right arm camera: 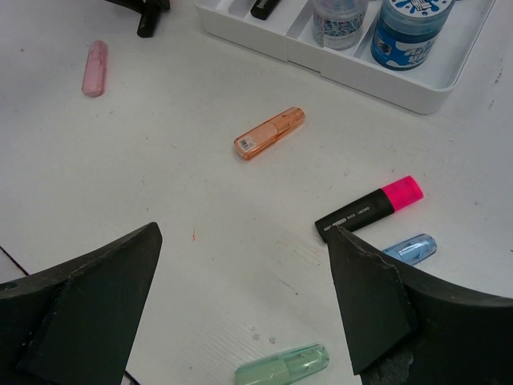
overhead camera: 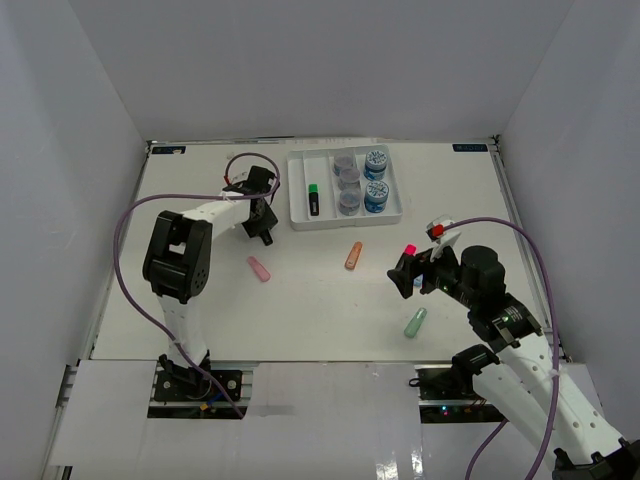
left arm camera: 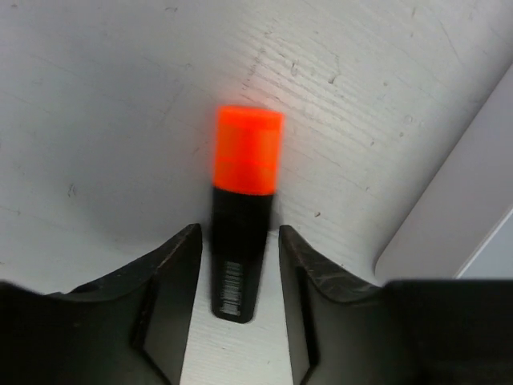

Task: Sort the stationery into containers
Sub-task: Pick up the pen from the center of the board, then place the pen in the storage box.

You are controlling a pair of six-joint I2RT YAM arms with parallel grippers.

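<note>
Scratched matte tabletop (left arm camera: pixel 104 120) lies beneath stubby orange-capped highlighter (left arm camera: pixel 244 192).

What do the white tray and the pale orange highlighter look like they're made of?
The white tray: likely moulded plastic, smooth, rounded rim, slight sheen. The pale orange highlighter: probably translucent plastic, glossy; light shows through its cap end.

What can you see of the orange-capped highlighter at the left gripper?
Short, stubby orange-capped highlighter: black plastic-looking body, bright orange cap on, a small barcode-like label near the body's uncapped end. It sits between the fingers of the left gripper, cap tilted up toward the wrist camera, over the white table. The fingers flank the body closely; whether they pinch it, or whether it rests on the table, cannot be told.
</note>
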